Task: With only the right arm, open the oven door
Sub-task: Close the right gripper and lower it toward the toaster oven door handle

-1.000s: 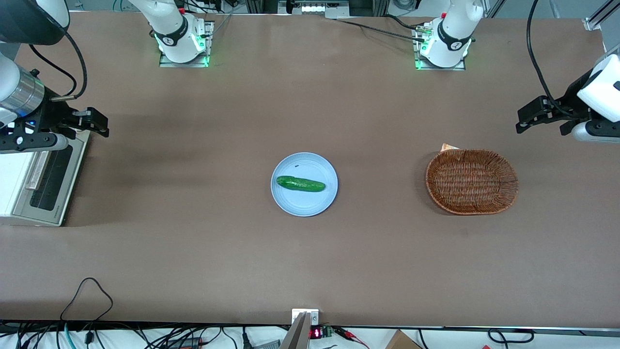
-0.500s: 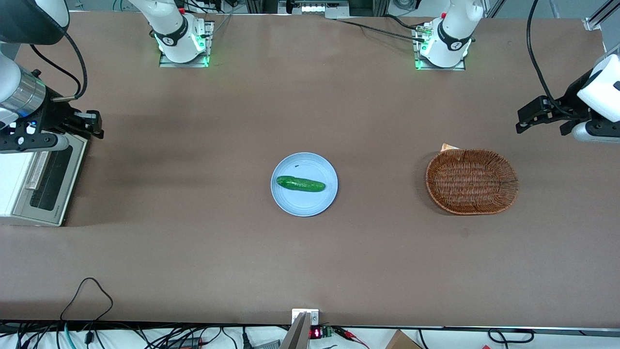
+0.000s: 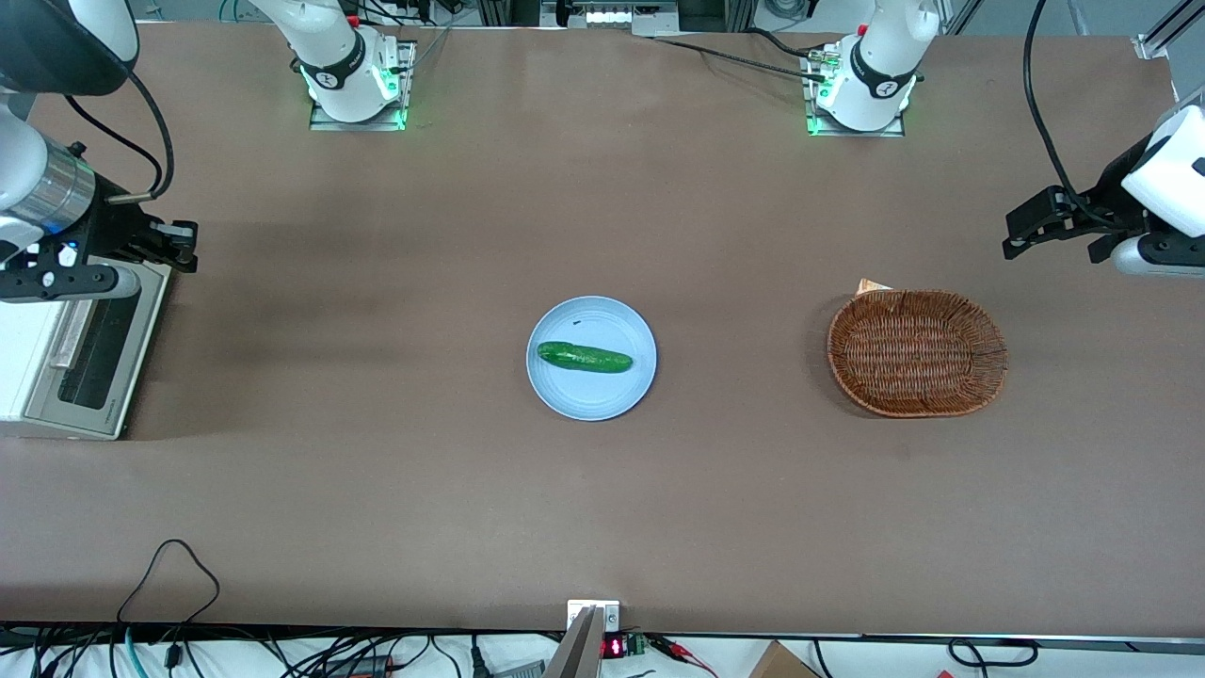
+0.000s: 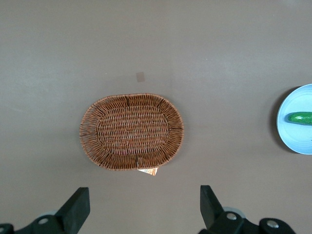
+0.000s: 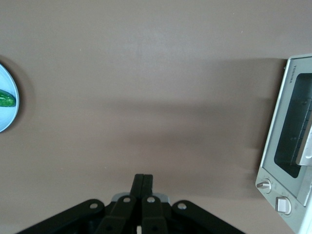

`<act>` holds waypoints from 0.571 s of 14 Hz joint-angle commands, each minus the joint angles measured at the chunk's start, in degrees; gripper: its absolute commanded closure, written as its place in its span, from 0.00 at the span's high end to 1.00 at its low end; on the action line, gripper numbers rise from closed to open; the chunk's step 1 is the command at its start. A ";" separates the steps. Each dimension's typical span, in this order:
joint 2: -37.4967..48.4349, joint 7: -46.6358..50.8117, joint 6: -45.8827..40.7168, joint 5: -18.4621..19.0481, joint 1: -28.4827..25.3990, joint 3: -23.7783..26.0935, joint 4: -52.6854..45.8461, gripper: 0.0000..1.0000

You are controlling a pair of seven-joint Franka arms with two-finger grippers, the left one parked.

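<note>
The cream-white toaster oven [image 3: 24, 363] stands at the working arm's end of the table. Its oven door [image 3: 94, 353] is a silver-grey frame with a dark glass window and a steel bar handle [image 3: 71, 331], and it lies closed against the oven. The door also shows in the right wrist view [image 5: 287, 146]. The right arm [image 3: 38, 193], with its silver wrist cylinder, hangs above the oven's farther end. My gripper [image 3: 185, 243] is shut and empty, just past the door's farther corner and above the table. In the right wrist view the gripper [image 5: 144, 179] has its fingers pressed together.
A light blue plate [image 3: 621, 386] with a green cucumber [image 3: 584, 358] lies mid-table. A brown wicker basket [image 3: 917, 352] lies toward the parked arm's end. Two knobs [image 5: 270, 194] sit on the oven's front panel.
My gripper has drawn back toward the oven and slightly nearer to the front camera. The oven door has not moved.
</note>
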State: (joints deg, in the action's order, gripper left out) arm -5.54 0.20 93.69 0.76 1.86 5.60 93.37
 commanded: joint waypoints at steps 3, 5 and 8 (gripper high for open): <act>-2.45 0.76 2.98 4.05 0.34 -0.24 0.41 0.00; -3.86 3.04 3.60 6.44 0.69 -0.94 0.67 0.00; -5.62 5.25 5.35 15.02 1.30 -2.26 2.60 0.00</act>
State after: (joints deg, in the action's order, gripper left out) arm -10.63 3.81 97.05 10.96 2.36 3.44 94.15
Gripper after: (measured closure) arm 0.991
